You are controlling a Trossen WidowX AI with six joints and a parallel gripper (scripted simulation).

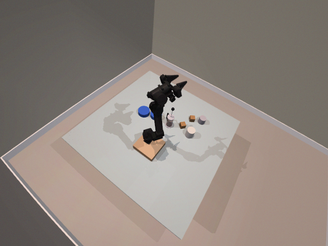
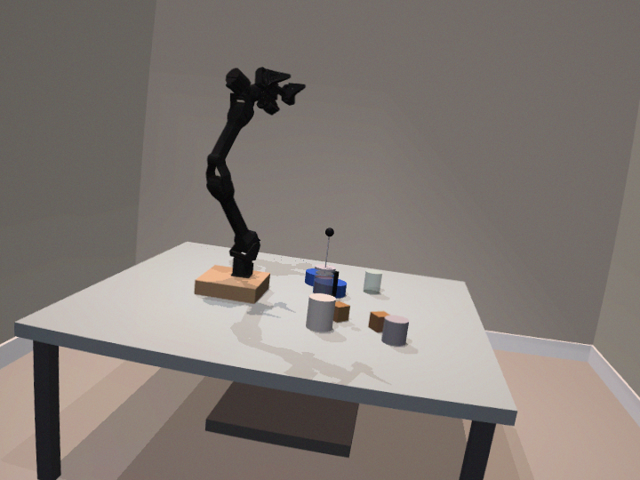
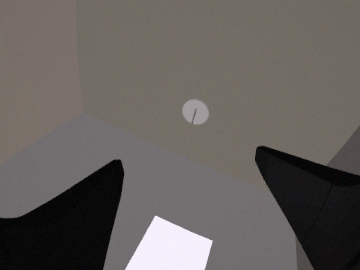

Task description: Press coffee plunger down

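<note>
1. Coffee press [image 2: 325, 278]: stands upright on the bench [image 2: 155, 315], near its middle, just in front of the arm's wooden base plate [image 2: 232, 284] as seen from above. Its thin rod rises straight to a black plunger knob [image 2: 329, 231], raised well above the glass body.
2. Hand [image 2: 289, 88]: carried high on the extended arm [image 2: 227, 170], well above the knob and apart from it; the two pointed fingers [image 1: 169, 77] stand wide apart, nothing between them, touching nothing. In the wrist view both fingertips frame grey surfaces, a pale round disc and a bright white panel.
3. Neighbours of the press: two blue discs [image 1: 143, 111] lie just beside it on the far side in the exterior view; two brown cubes [image 1: 182, 124] and two pale cylinders [image 1: 190, 132] sit near on the other side. A pale green cylinder [image 2: 372, 281] stands a little farther back.
4. Open room: the air directly over the knob is free. The press sits well apart from every bench edge; wide bare surface lies toward the front edge [image 2: 258, 380].
</note>
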